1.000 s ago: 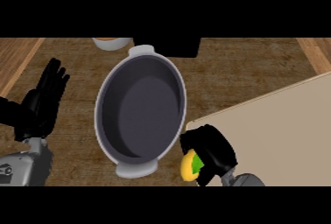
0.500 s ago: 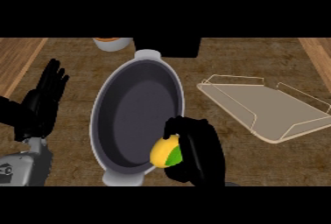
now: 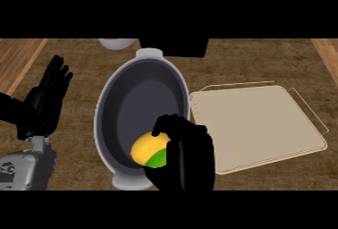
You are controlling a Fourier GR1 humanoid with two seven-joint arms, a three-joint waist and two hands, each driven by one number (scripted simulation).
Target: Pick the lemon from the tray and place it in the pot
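Note:
The lemon (image 3: 148, 150), yellow with a green patch, is held over the near end of the grey oval pot (image 3: 135, 107). My right hand (image 3: 185, 154) curls round it from the right, thumb on top. The beige tray (image 3: 260, 125) lies right of the pot with nothing on it. At the left edge my left hand (image 3: 45, 98) rests open, fingers up.
A white cup-like object (image 3: 117, 43) sits at the far edge beyond the pot. A dark block (image 3: 181, 46) stands behind the pot's far handle. The wooden counter (image 3: 79, 58) runs around pot and tray.
My right hand has carried the lemon leftward from beside the pot's near rim to over its inside. The tray has shifted and now shows whole. The left hand has stayed put.

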